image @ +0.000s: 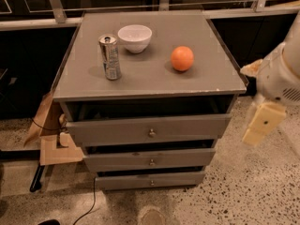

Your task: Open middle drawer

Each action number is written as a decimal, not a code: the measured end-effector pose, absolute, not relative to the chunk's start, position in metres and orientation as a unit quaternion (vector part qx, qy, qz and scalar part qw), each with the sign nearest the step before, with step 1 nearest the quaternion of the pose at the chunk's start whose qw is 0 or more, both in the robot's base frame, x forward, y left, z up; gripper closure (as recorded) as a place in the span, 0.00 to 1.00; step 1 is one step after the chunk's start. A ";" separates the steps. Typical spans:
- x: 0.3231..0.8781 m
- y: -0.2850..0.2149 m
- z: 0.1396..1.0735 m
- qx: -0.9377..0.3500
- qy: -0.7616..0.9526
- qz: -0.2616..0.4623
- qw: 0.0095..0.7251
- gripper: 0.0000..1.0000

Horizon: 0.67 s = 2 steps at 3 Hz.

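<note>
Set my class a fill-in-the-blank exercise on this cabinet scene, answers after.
1. The cabinet has ___ drawers.
2. On its top stand a can, an orange and a white ___.
3. The middle drawer has a small round ___ at its centre.
4. The gripper hangs beside the cabinet, on the picture's ___ side.
Missing words: three, bowl, knob, right.
</note>
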<state>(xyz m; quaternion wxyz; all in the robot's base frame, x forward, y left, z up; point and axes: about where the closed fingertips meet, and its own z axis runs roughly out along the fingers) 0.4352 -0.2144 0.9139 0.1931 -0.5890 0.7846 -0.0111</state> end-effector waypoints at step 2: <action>0.444 -0.199 0.780 -0.583 0.782 0.055 0.211 0.00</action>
